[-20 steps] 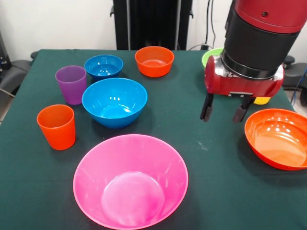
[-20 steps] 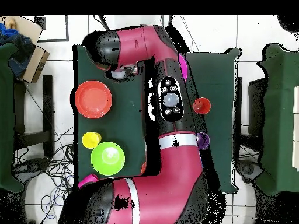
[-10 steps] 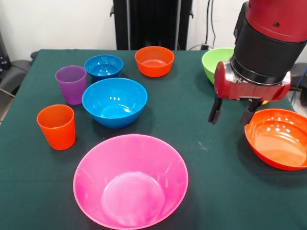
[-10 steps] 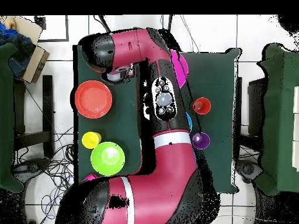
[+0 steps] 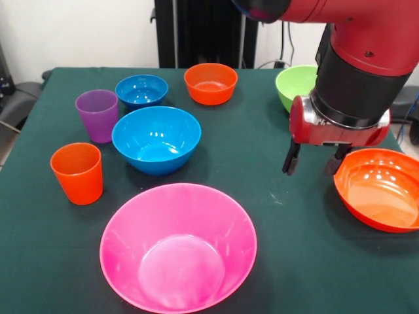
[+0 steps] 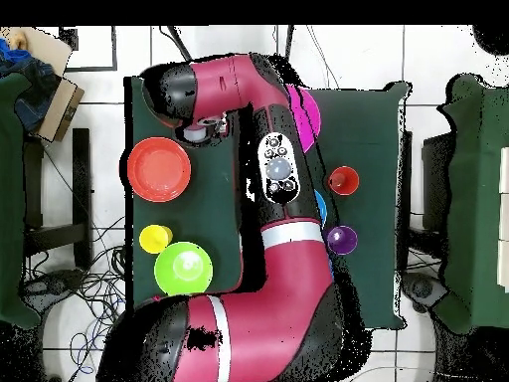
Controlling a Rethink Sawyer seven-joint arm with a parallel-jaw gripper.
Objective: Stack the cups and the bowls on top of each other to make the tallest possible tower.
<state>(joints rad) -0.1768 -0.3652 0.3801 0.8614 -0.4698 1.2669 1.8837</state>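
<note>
My gripper (image 5: 309,167) hangs open and empty over the cloth, just left of the large orange bowl (image 5: 380,190); its right finger is close to that bowl's rim. The lime green bowl (image 5: 293,85) sits behind it. A very large pink bowl (image 5: 177,245) is at the front, with a medium blue bowl (image 5: 156,139), small blue bowl (image 5: 141,90) and small orange bowl (image 5: 210,83) beyond. A purple cup (image 5: 97,115) and an orange cup (image 5: 78,173) stand upright at the left. From overhead a yellow cup (image 6: 155,239) stands between the large orange bowl (image 6: 159,169) and the green bowl (image 6: 182,269); the arm hides it in the front view.
The dark green table (image 5: 262,216) has bare cloth between the pink bowl and the large orange bowl. That orange bowl lies close to the table's right edge. In the overhead view the arm (image 6: 278,249) covers the table's middle and most of the pink and blue bowls.
The gripper has shifted right towards the large orange bowl and dropped slightly, staying open. The bowls and cups have not moved.
</note>
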